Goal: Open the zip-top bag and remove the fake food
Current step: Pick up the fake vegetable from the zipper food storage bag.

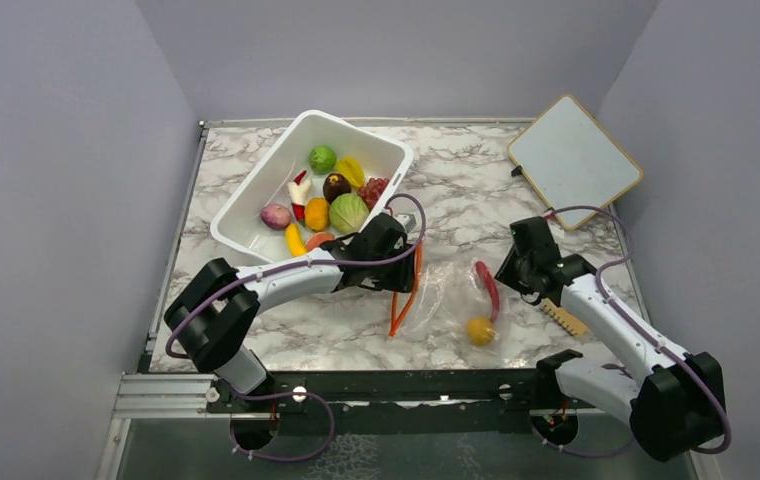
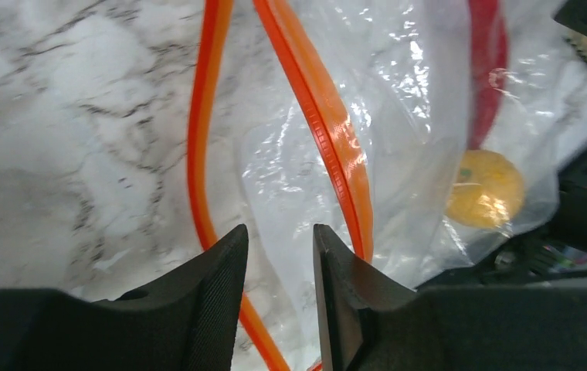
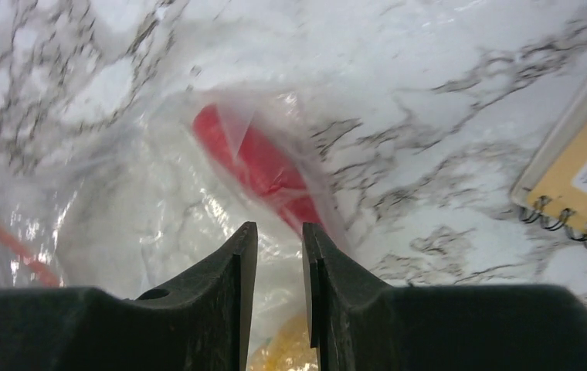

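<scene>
The zip-top bag (image 1: 446,292) lies mid-frame on the bench (image 1: 336,335), unzipped, with a red chilli (image 1: 487,285) and a round orange fruit (image 1: 480,330) inside. The left claw (image 2: 279,232) is narrowly spread over the zip strip (image 2: 329,131). Whether the right claw (image 3: 279,228) pinches film, I cannot tell.

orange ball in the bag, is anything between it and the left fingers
Only the zip-top bag itself: its clear film covers the orange ball, and one zip strip runs across just ahead of the left fingers. Nothing else visible.
</scene>
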